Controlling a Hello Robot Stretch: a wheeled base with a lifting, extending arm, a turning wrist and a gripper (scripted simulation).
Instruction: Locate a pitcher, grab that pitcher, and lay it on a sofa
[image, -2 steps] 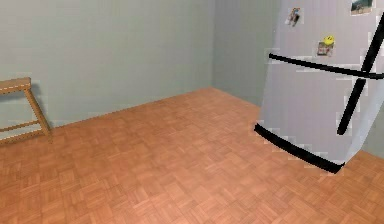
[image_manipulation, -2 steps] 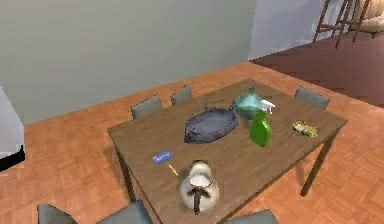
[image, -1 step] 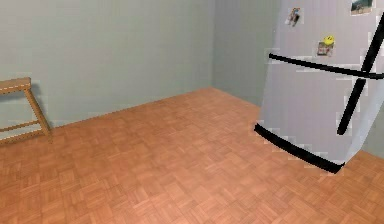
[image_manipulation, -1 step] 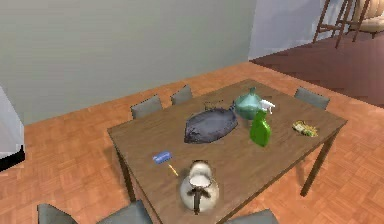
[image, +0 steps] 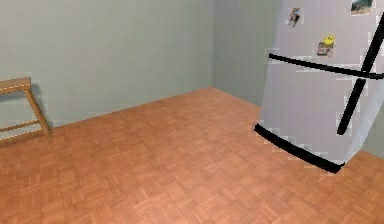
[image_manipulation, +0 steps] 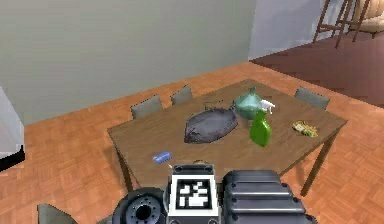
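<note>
Looks like early days. Pale green jug-like thing (image_manipulation: 248, 103) (probably the pitcher) sitting on the table (image_manipulation: 170, 136), well beyond the gripper (image_manipulation: 140, 208) and off to its right. Can't tell what the jaws are doing or holding. Grab and sofa drop left to do, by the look of it.

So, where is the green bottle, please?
The green bottle stands on the arm side view's table, right of the dark dish, beside the teal vessel.

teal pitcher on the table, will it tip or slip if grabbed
The teal pitcher looks rigid and rounded with a wide base, so it probably stands steady rather than tipping. Its smooth curved body may slip. The green bottle stands close beside it and could get knocked.
</note>
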